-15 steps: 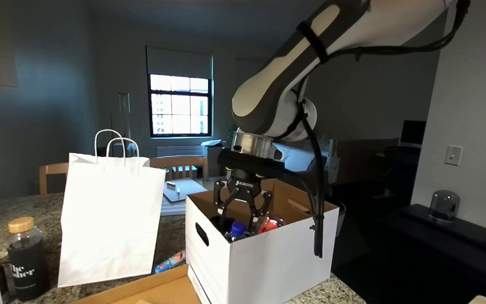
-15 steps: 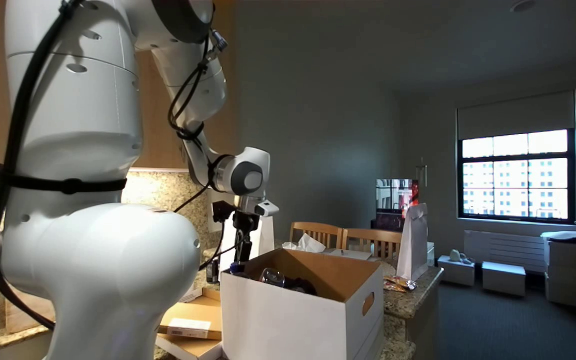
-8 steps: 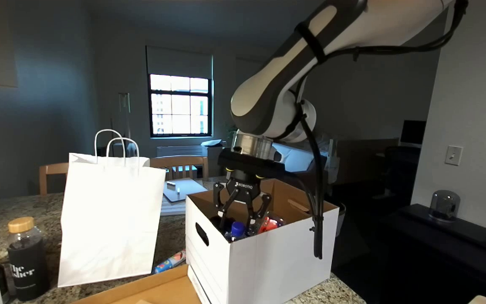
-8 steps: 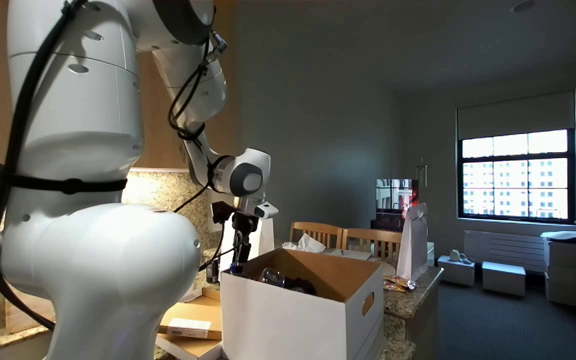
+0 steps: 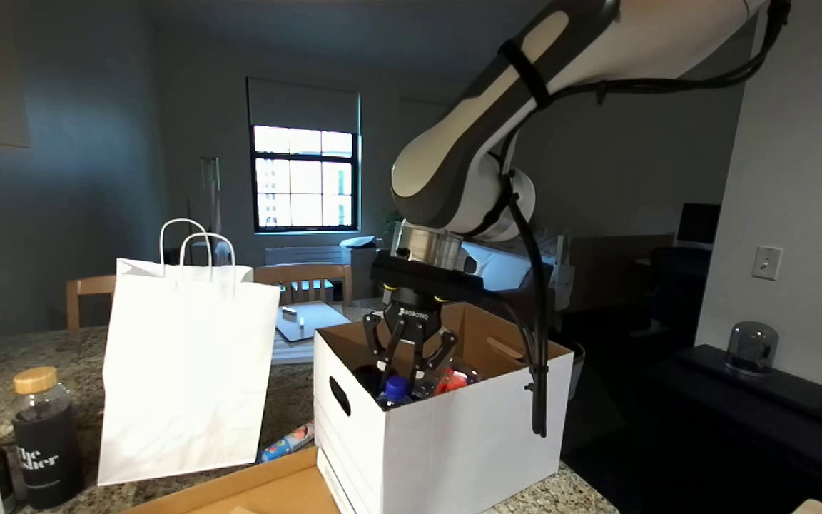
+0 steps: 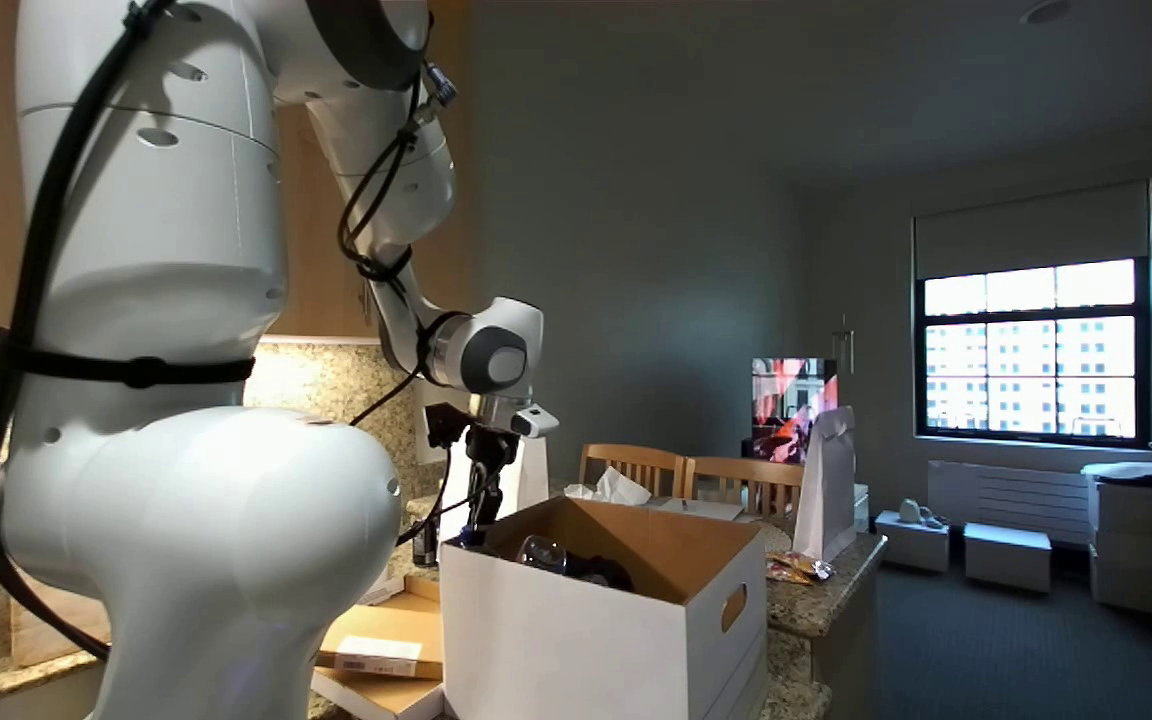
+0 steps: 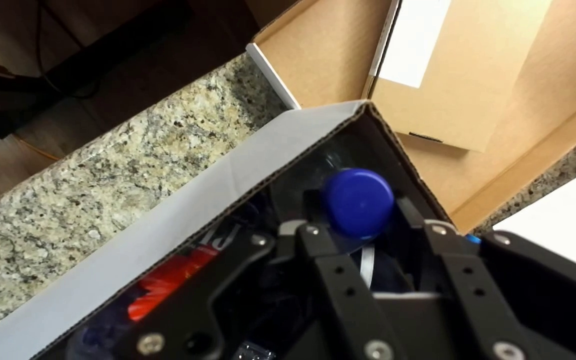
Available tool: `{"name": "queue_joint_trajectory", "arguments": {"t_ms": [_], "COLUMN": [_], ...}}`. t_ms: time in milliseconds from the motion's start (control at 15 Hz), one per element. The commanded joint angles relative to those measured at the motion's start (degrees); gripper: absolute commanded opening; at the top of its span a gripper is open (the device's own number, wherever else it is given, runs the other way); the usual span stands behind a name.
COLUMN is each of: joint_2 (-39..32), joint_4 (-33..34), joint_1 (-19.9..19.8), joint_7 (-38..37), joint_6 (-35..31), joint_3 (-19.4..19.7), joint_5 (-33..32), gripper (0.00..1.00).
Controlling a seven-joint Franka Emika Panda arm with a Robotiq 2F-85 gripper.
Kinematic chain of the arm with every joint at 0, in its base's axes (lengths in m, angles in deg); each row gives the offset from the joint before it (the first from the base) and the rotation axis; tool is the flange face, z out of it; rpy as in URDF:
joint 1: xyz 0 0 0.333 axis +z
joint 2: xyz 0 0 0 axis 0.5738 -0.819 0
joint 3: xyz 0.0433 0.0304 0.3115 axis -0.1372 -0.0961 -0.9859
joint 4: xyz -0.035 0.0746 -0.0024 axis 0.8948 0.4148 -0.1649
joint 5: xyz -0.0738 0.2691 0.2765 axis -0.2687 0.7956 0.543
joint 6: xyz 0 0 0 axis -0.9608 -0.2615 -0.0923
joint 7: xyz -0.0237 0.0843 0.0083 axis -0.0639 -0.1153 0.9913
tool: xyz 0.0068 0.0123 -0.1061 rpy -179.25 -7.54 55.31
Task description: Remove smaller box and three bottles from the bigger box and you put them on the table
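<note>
- Blue bottle (image 5: 397,390), 1: stands in a corner of the box (image 5: 475,446), cap (image 7: 359,202) up, not yet lifted out.
- Gripper (image 7: 361,209), 1: clenched on the blue bottle about its cap, one finger at either side.
- Risk, slip: the cap is round and looks smooth, and the hold is high; a quick lift could let the bottle drop back.
- Risk, snag: the box stands close on two sides; a slanted lift could catch its edge and drag the box along the counter (image 7: 118,170).
- Risk, tangle: the red bottle (image 5: 454,380) lies near the fingers (image 7: 410,214) and could be pulled askew.
- Bottles: blue, 1; red, 1 at least; the dark inside hides any surer count.
- Box, 1: white, brown within, top open.
- Counter, 1: speckled stone, under the box; taken as the task's table.
- Tray (image 7: 338,50), 1: tan, open, beside the box.
- Jar (image 5: 46,442), 1: dark, wooden lid.
- Chairs (image 6: 748,469), 2: beyond the counter.
</note>
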Motion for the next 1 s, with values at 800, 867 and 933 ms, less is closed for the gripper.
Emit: {"name": "queue_joint_trajectory", "arguments": {"t_ms": [800,867,933], "joint_2": [13.73,14.47,15.02], "joint_4": [4.94,6.55,8.36], "joint_1": [0.47,0.25,-0.01], "joint_7": [-8.38,-7.60,-6.75], "joint_6": [19.40,22.31,25.36], "joint_3": [-5.42,-5.44,-5.37], "joint_5": [-14.46,-15.06,-15.83], "gripper": [0.14,0.14,0.14]}}
